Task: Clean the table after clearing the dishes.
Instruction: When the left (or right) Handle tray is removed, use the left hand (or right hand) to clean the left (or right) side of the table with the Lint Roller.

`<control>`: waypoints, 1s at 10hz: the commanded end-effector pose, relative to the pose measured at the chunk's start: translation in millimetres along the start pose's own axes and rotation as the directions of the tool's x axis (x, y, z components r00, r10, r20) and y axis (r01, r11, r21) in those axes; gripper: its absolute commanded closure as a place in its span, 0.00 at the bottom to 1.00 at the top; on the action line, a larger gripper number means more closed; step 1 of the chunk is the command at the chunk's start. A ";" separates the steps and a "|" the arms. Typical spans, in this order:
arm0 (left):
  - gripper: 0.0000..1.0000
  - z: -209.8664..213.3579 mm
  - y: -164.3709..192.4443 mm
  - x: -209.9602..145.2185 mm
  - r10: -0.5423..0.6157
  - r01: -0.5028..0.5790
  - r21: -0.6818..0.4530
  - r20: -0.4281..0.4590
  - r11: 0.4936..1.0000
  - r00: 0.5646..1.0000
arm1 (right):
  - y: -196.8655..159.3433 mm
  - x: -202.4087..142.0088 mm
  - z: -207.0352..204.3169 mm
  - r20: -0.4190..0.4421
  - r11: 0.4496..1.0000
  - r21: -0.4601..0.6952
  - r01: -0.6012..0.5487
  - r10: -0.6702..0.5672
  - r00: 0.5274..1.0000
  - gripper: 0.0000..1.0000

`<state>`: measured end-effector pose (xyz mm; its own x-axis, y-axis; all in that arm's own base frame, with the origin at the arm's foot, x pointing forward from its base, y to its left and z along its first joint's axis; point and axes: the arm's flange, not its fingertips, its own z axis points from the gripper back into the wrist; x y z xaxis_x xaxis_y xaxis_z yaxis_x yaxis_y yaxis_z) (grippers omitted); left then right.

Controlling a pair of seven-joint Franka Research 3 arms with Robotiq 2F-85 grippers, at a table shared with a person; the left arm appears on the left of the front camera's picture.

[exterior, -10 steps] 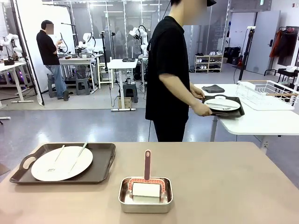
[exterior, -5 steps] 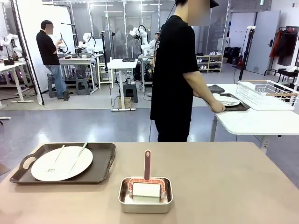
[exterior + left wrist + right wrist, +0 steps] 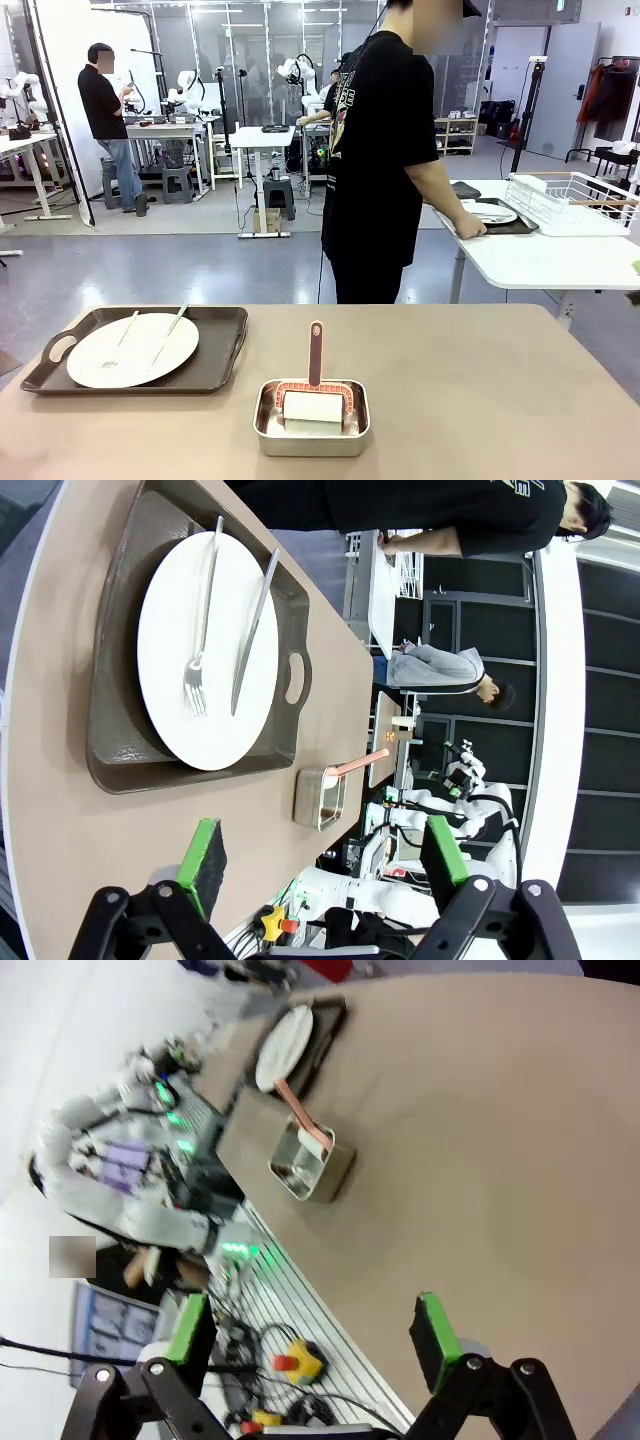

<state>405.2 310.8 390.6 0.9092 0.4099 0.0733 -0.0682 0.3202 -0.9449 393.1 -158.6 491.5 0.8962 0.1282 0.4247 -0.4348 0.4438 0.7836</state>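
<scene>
Desk (image 3: 480, 390), tan: 1 dark tray (image 3: 225, 345) at its left, carrying 1 white plate (image 3: 130, 352) with fork (image 3: 122, 335) and knife (image 3: 168, 335). 1 steel pan (image 3: 268, 425) front-centre, holding a pink-handled roller (image 3: 312, 407). Left hand (image 3: 322, 830): jaws wide, nothing held, tray well apart. Right hand (image 3: 310, 1325): jaws wide, nothing held, pan and tray far off. Person's hand (image 3: 468, 230) on a 2nd tray (image 3: 525, 227) on a white desk (image 3: 540, 260). Shirt print unreadable

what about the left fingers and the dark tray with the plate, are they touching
Apart. In the left wrist view the open left fingers hang short of the tray, with a strip of bare table showing between them.
</scene>
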 end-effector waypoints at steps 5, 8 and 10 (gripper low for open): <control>0.00 2.5 0.7 -2.3 0.001 -0.001 -0.002 0.004 1.000 1.000 | 78.4 100.4 -187.4 -0.498 0.911 -0.290 -0.295 0.120 0.859 0.00; 0.00 2.5 0.7 -2.3 0.001 -0.001 -0.002 0.004 1.000 1.000 | 99.6 118.6 -272.3 -0.614 0.848 -0.344 -0.403 0.121 0.780 0.00; 0.00 2.5 0.7 -2.3 0.001 -0.001 -0.002 0.004 1.000 1.000 | 109.3 111.2 -318.1 -0.667 0.773 -0.386 -0.504 0.143 0.731 0.00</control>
<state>404.7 311.3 390.4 0.9086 0.4113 0.0728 -0.0690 0.3197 -0.9450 473.6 175.3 483.5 0.6437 0.7505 0.1493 -0.7545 0.5898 0.2880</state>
